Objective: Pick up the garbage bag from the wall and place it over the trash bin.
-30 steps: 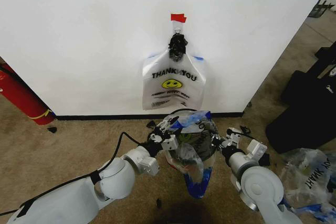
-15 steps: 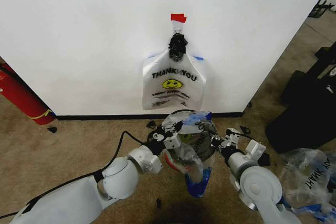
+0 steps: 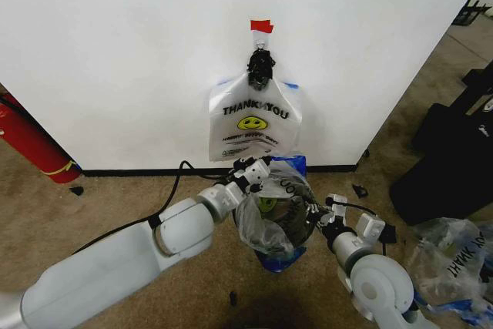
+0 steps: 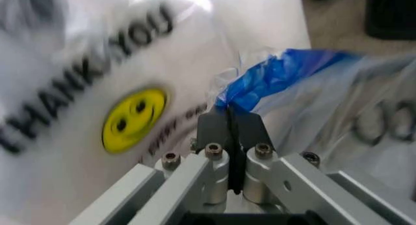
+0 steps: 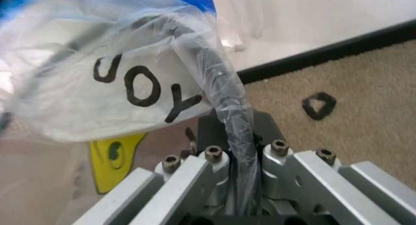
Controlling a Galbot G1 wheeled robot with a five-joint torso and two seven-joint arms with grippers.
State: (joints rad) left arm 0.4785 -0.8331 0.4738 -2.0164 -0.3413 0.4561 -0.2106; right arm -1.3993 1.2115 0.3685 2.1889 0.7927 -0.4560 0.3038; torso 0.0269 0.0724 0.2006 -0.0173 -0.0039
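Our left gripper's (image 3: pixel 258 169) fingers (image 4: pixel 215 130) are squeezed tight on the blue edge of the garbage bag (image 3: pixel 269 209), just left of the middle of the head view. The bag is spread over the trash bin (image 3: pixel 296 225) at lower middle, and we can see the bin's dark side through the thin plastic. Our right gripper (image 3: pixel 317 217), a bit further right, pinches the bag's other side. A second smiley bag (image 3: pixel 254 122) hangs on the wall (image 3: pixel 115 52) at upper middle.
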